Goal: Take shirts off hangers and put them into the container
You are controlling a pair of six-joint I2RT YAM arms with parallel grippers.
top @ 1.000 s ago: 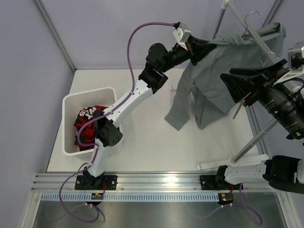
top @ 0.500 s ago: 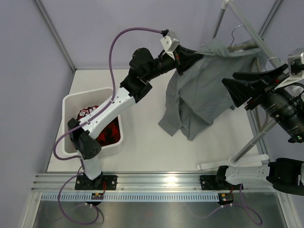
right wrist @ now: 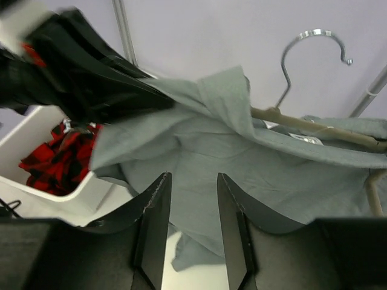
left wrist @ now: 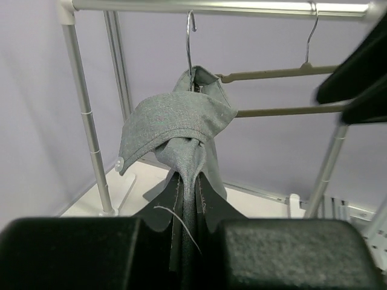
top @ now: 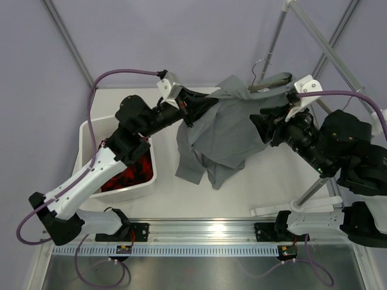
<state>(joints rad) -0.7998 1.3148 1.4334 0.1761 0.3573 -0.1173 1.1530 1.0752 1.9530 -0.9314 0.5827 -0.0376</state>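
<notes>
grey shirt (top: 221, 130): hangs above the far middle of the table (top: 199, 202), partly on a beige hanger (top: 270, 78); bunched end pinched in left fingers (left wrist: 158, 211). right fingers (right wrist: 154, 220): narrowly parted, gripping nothing, just beside the shirt. plaid shirt (top: 130, 172): inside white container (top: 136, 188), by the table's left edge.

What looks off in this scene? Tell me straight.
The grey shirt is stretched along its hanger instead of sliding free. The left gripper, shut on the cloth, pulls it taut, and the hanger sits tilted. Its hook shows only wall behind it in the right wrist view, so it may be off the rail.
</notes>
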